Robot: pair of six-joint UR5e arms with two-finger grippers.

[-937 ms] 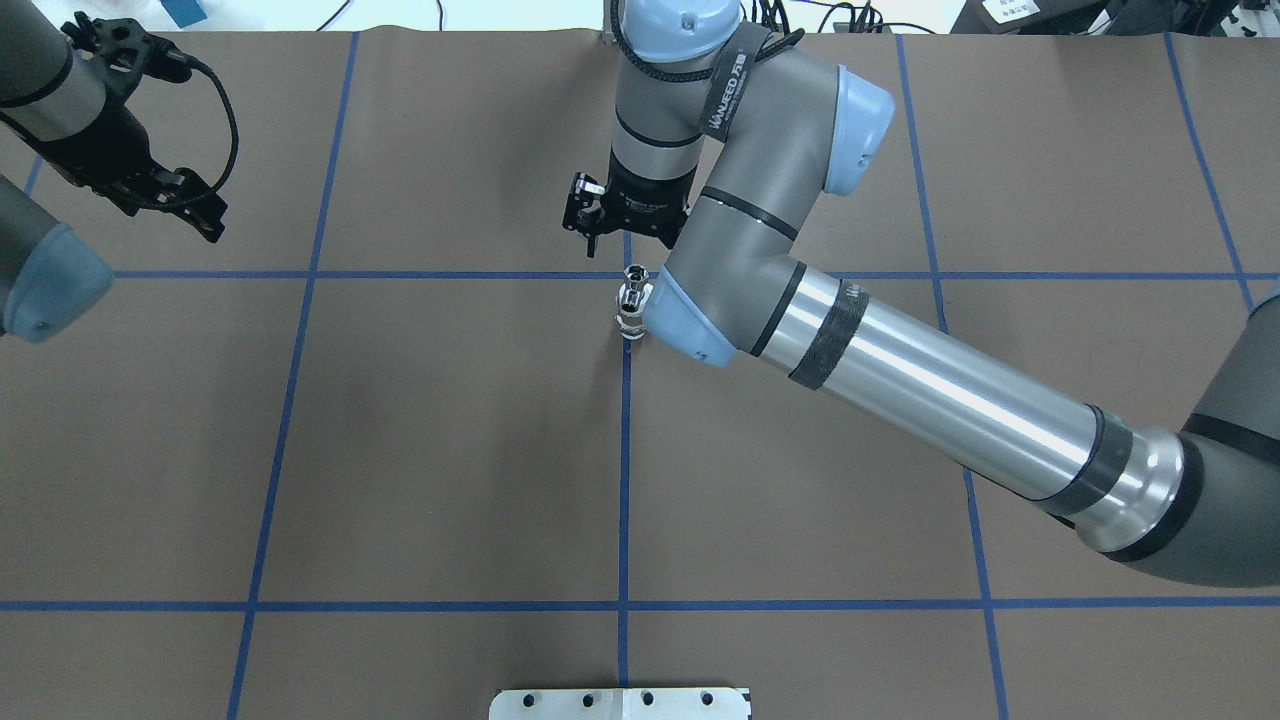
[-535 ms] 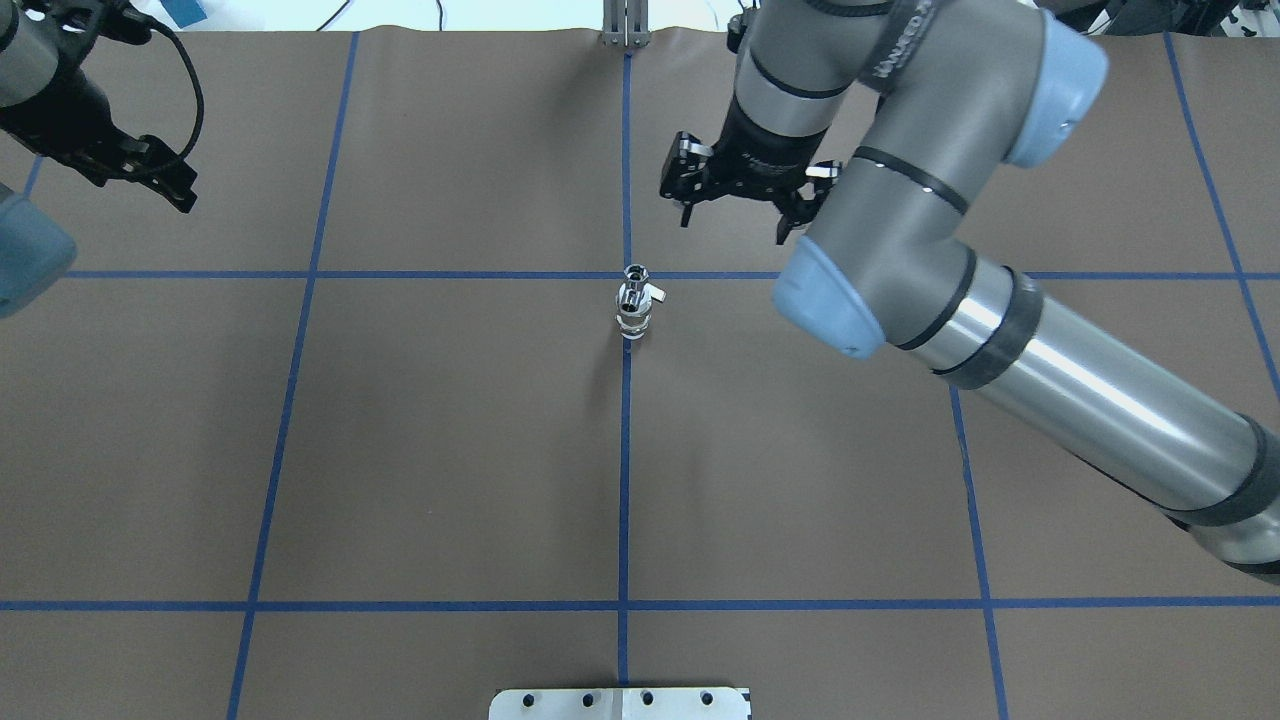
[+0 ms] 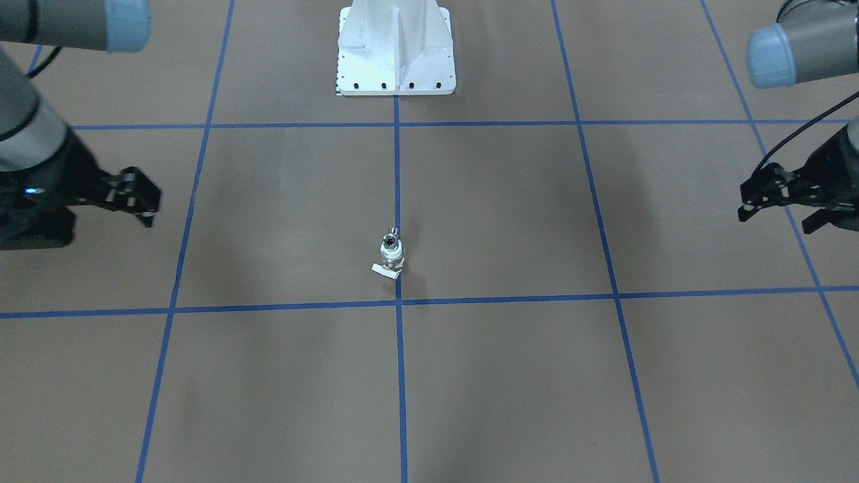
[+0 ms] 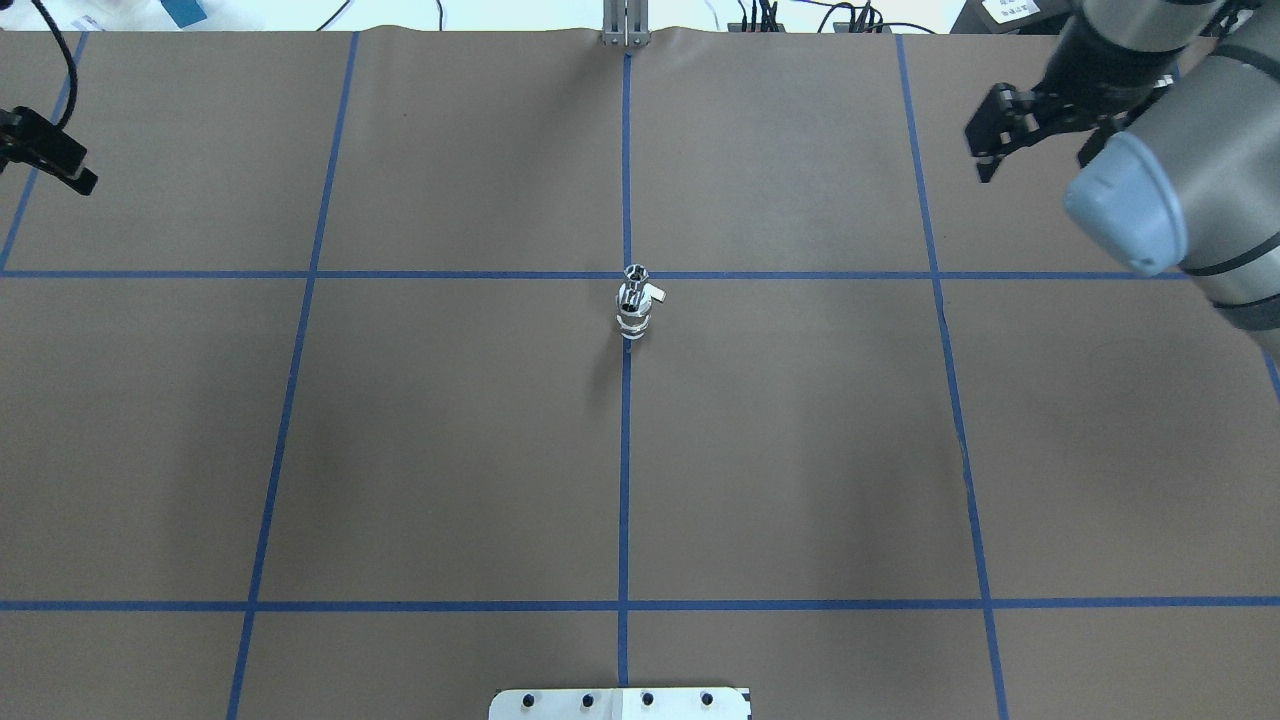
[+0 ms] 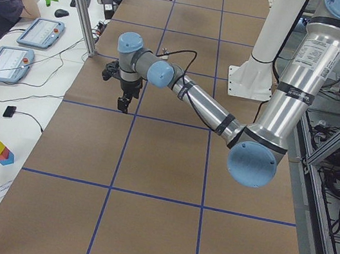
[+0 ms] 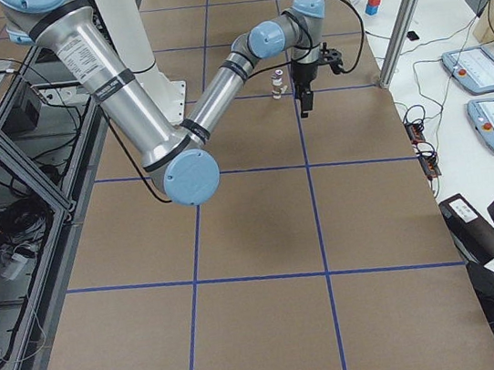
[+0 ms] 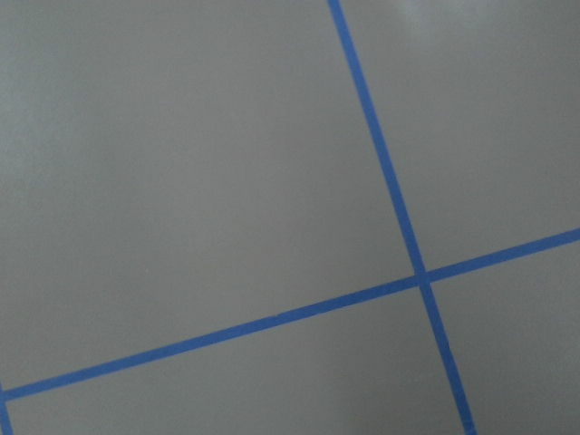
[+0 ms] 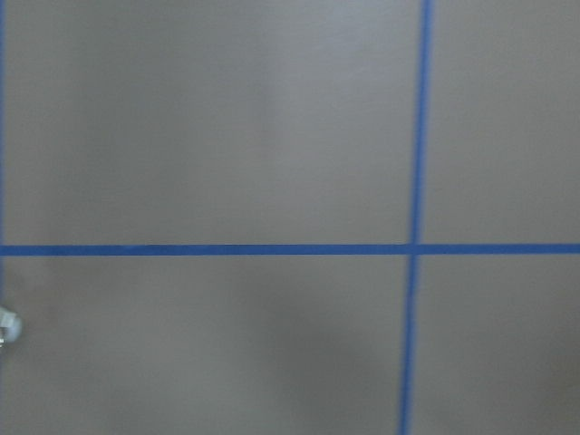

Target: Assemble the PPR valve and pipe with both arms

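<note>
Shiny metal, white-collared valve (image 4: 633,305) stands mid-worktop; my left end effector (image 3: 775,220) and right end effector (image 4: 1034,160), fingers parted, have withdrawn to opposite edges.

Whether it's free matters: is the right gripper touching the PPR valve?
Apart. The overhead view shows the right gripper far to the side of the PPR valve, table showing between.

overhead: behind robot, high, looking forward-down over brown table with blue tape grid (image 4: 450,420)
front: opposite side, facing robot, steep
sides: table ends, far, along table
wrists: close, down at tape
shared: overhead+front, small white-and-silvery PPR valve (image 4: 634,300) at centre
</note>
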